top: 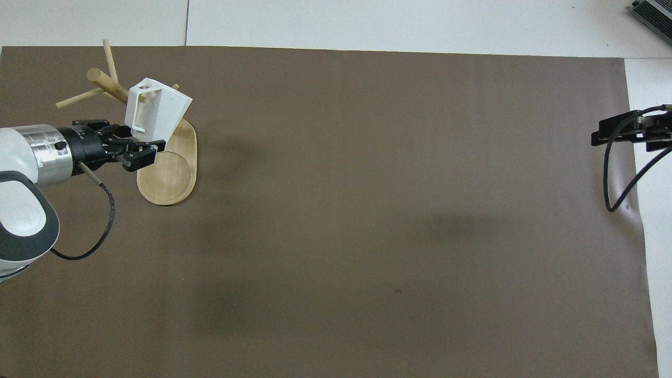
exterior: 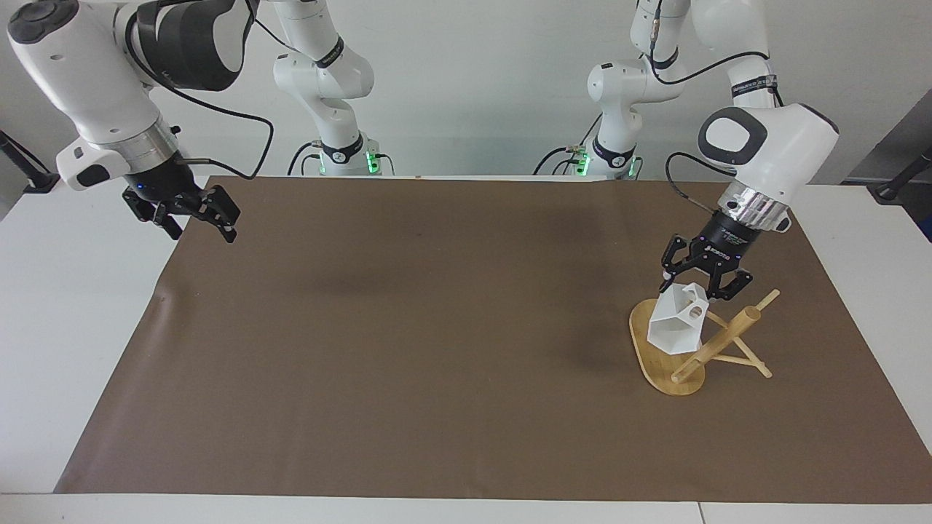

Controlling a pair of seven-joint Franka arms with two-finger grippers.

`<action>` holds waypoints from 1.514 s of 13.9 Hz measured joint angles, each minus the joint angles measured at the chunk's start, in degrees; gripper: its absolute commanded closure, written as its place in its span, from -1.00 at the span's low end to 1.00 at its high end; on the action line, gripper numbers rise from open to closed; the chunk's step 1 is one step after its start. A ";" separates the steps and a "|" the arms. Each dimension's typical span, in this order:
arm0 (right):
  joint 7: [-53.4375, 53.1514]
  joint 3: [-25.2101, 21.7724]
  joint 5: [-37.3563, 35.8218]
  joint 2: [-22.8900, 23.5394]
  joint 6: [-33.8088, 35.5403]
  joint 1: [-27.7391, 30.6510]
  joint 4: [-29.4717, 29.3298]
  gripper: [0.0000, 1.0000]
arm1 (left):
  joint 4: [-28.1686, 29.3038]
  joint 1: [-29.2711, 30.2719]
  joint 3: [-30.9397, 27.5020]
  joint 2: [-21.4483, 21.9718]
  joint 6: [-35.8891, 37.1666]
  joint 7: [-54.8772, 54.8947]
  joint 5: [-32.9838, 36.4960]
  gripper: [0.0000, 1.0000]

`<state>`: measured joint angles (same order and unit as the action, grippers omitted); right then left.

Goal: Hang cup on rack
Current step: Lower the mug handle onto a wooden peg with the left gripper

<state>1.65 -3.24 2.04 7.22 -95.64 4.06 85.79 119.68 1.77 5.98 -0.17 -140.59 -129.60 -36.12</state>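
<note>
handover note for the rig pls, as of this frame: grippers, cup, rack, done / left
Left gripper: shut on the cup, holding it tilted over the rack, its pierced handle close to a peg.
Right gripper: open, empty, waiting over the mat edge at its own end.
Rack: on the mat toward the left arm's end.
Done: cup picked up and brought to the rack.
Left: confirm the handle is on the peg (cannot tell yet), release, withdraw.

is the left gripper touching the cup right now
Touching. In the facing view the left gripper is shut on the cup, holding it tilted over the rack.
</note>
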 measured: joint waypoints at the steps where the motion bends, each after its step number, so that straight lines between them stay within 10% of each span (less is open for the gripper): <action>1: 0.00 0.01 -0.52 -0.01 0.01 0.00 0.00 -1.00 | 0.00 0.01 0.00 -0.06 -0.27 -0.81 0.00 1.00; 8: 0.01 0.04 -0.99 -0.02 0.72 -0.07 0.00 -1.00 | 0.37 0.05 -0.01 -0.23 -1.84 -4.44 0.00 1.00; 9: 0.01 0.04 -0.99 -0.02 0.73 -0.08 0.00 -1.00 | 0.58 0.06 -0.01 -0.25 -2.26 -4.74 0.00 0.62; 10: 0.01 0.04 -0.99 -0.03 0.73 -0.08 0.00 -1.00 | 0.72 0.07 -0.01 -0.26 -2.52 -4.85 0.00 -0.98; 21: 0.01 0.04 -0.99 -0.23 0.73 -0.08 0.00 -1.00 | 0.49 2.59 -0.42 0.18 1.80 -5.27 4.95 -1.00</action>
<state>1.66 -3.20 1.05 6.98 -94.91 3.98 85.79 120.17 4.36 5.55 0.00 -138.79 -134.88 -31.17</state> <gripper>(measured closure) 0.000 0.000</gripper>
